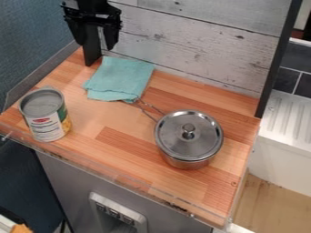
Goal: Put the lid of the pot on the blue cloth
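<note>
At the upper left, my gripper (95,44) hangs open above the back corner of the counter, its two fingers apart. Below and slightly right of it lies the folded blue cloth (120,78), against the back wall. The steel pot (185,163) stands right of the counter's middle, its wire handle stretching up-left to the cloth's lower edge. On top of the pot rests the round metal lid (203,139), knob (189,131) upward. The gripper is well away from the lid.
An open-topped tin can (45,116) stands at the counter's left side. Behind the counter (115,132) rises a whitewashed plank wall (194,50), with dark posts at its left and right ends. A clear strip runs along the front edge.
</note>
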Tool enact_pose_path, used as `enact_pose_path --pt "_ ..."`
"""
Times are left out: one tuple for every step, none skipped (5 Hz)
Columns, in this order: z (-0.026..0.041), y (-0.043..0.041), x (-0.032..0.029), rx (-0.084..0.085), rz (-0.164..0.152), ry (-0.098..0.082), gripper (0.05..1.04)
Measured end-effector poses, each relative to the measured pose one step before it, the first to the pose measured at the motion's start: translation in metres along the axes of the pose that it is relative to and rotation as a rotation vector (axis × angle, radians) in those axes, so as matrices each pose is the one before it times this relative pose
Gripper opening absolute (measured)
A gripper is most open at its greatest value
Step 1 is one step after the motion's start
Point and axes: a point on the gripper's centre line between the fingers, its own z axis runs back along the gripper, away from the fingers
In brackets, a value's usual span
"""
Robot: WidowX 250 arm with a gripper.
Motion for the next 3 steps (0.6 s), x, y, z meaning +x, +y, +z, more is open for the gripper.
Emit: enact_pose_path --pt "-0.01695 -0.00222 -0.00729 -0.0152 -0.0017 0.0452 0.999" --pt "-0.01368 -0.04588 -0.02718 -0.0731 -0.1717 0.0526 0.999" --pt "0.01234 -0.05409 -0.01084 -0.0348 -0.1853 -0.0362 0.999"
